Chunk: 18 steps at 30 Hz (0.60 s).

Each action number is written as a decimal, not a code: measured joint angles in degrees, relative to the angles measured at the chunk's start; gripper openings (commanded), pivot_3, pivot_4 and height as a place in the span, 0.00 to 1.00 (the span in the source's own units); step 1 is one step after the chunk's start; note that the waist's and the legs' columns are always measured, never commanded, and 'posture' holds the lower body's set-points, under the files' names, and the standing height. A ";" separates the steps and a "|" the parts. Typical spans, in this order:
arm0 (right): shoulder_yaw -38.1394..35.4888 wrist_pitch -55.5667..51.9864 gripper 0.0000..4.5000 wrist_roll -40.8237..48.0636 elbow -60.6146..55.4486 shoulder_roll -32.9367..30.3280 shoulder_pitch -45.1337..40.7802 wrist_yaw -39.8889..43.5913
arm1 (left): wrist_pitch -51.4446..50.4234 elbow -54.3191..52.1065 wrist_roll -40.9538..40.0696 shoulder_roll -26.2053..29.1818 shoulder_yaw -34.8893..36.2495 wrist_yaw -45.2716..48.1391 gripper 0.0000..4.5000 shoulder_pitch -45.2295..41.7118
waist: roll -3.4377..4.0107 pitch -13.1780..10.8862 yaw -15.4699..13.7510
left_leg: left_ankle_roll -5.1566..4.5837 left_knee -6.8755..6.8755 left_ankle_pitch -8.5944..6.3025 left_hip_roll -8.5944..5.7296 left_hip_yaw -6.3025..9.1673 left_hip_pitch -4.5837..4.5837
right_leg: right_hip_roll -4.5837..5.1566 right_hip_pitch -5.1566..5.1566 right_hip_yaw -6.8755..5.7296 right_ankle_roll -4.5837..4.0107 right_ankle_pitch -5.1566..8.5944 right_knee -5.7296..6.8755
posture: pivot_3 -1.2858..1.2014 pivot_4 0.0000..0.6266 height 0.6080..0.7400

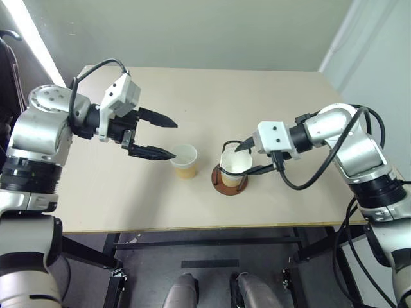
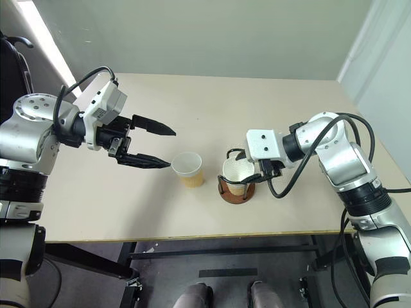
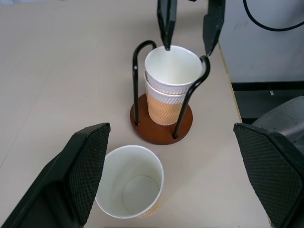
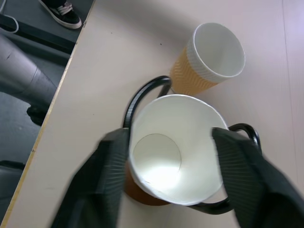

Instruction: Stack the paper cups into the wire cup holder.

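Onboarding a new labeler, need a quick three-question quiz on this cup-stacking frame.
1. True or false: two paper cups sit nested in the wire cup holder.
2. Where is the loose cup? A) lying on its side at the table's far edge B) upright on the table, between the left gripper and the holder C) held in the left gripper
3. Fill in: the right gripper has one finger on each side of the top cup's ____.

Key: 1 true. 2 B. 3 rim; the fingers stand slightly apart from it, and the left gripper is open and empty.
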<state>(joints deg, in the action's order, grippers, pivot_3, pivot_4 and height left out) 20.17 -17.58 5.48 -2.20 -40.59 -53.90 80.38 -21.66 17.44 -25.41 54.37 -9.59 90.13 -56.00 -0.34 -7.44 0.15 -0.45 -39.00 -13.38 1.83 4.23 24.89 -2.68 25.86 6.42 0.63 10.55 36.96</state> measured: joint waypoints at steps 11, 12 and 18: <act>-0.85 -4.18 0.99 1.04 2.88 3.61 -1.29 -2.99 | -0.30 -0.47 0.01 -0.15 0.49 0.01 1.00 0.18 | 0.00 0.00 0.01 | 0.03 0.05 0.03 0.00 0.00 0.03 | 0.00 0.08 0.00 -0.02 -0.01 0.00 | 0.52 0.24 1.00; -0.85 -4.20 0.99 1.00 3.42 3.97 -1.44 -3.55 | -0.43 -0.61 0.01 -0.15 0.56 0.02 1.00 0.25 | 0.00 0.00 0.01 | 0.03 0.06 0.03 0.00 0.00 0.04 | 0.00 0.10 0.00 -0.02 -0.01 0.00 | 0.52 0.24 1.00; -1.55 -4.08 0.99 0.46 7.00 5.43 -3.81 -7.47 | -0.98 -1.24 0.02 -0.20 1.04 0.03 1.00 1.08 | 0.01 0.00 -0.02 | 0.04 0.14 0.03 0.00 0.01 0.06 | 0.00 0.16 -0.01 -0.04 0.00 0.00 | 0.52 0.24 1.00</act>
<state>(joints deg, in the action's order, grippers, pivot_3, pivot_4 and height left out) 18.63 -21.66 5.93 4.80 -35.16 -57.71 72.90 -22.63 16.20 -25.40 54.17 -8.55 90.17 -54.92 -0.33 -7.44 0.13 -0.41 -38.86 -13.35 1.83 4.24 24.96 -2.68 26.02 6.41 0.59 10.55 36.96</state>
